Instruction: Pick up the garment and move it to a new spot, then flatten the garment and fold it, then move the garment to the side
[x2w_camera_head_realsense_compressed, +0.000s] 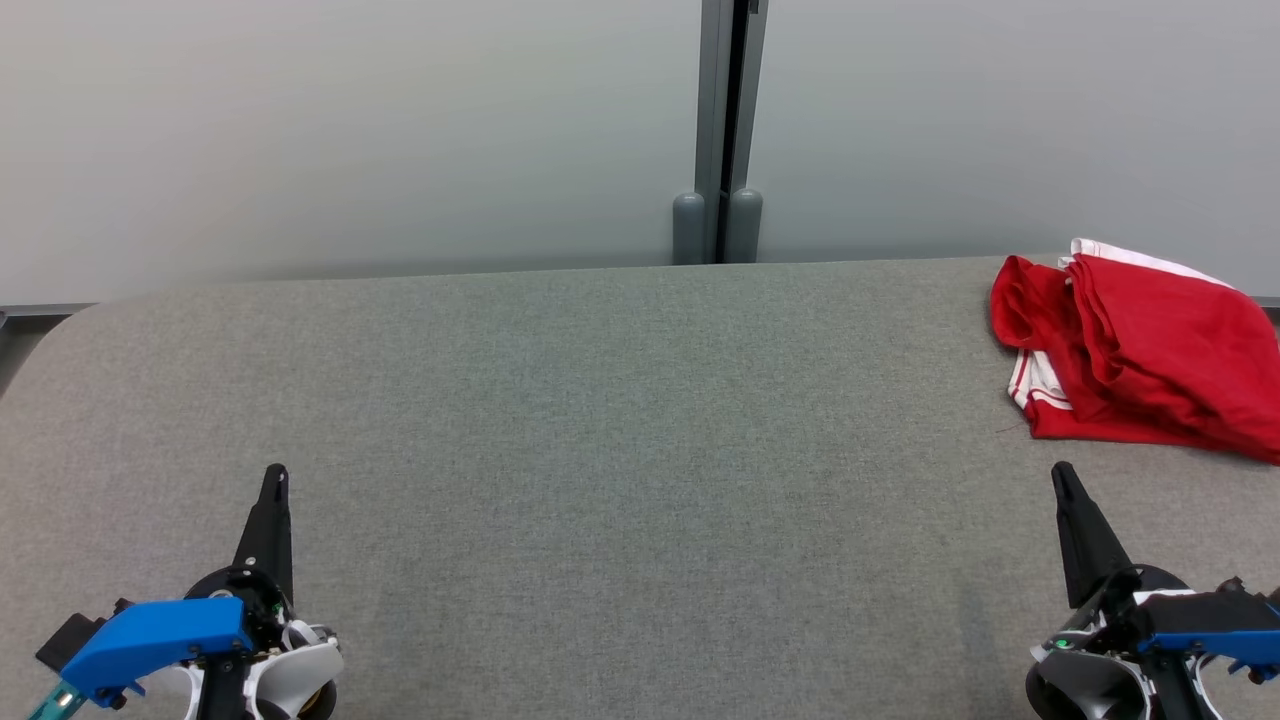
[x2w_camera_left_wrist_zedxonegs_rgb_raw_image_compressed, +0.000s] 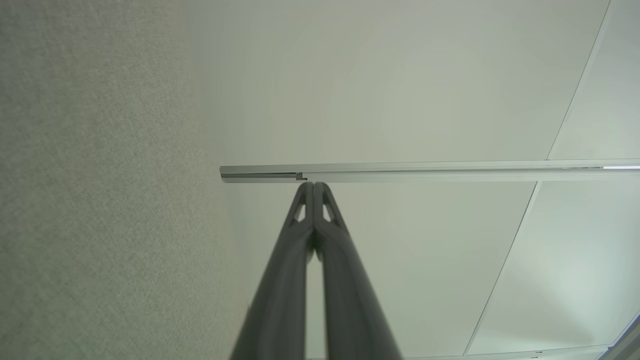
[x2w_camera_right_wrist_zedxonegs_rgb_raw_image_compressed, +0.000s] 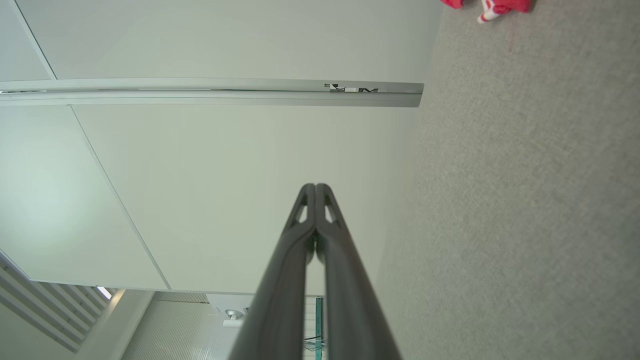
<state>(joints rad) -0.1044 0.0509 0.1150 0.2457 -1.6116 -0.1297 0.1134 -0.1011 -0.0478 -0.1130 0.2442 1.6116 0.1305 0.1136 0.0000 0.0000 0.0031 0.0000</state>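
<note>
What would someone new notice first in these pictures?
The red garment with white trim lies crumpled at the far right of the grey table in the head view. Nearer the robot, the left tool and right tool are shut and empty, both apart from the garment.

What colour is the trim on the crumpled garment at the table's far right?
White, on the crumpled red fabric garment; clearest in the head view.
</note>
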